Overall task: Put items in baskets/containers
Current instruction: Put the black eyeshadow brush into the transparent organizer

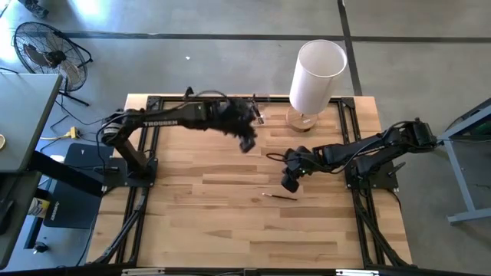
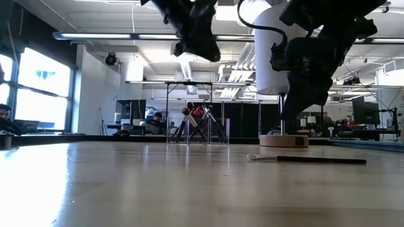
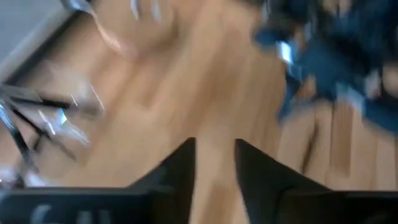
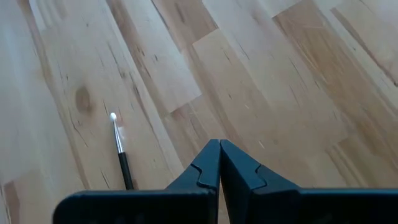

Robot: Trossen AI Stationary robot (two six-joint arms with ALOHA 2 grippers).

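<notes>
One thin dark-handled brush with a pale tip (image 1: 280, 196) lies flat on the table, also in the low view (image 2: 309, 159) and the right wrist view (image 4: 121, 155). My right gripper (image 1: 290, 184) hangs just above the table beside the brush, toward the far side of it, fingers shut and empty (image 4: 219, 149). My left gripper (image 1: 247, 143) is raised above the table's far middle, open and empty (image 3: 215, 155). The left wrist view shows, blurred, a clear holder (image 3: 59, 121) with several dark brushes standing in it.
A tall white cylinder on a round wooden base (image 1: 316, 77) stands at the table's far edge, right of my left gripper. Bare wood lies across the table's near half (image 1: 230, 230). A fan (image 1: 42, 50) and a desk stand off the table's left.
</notes>
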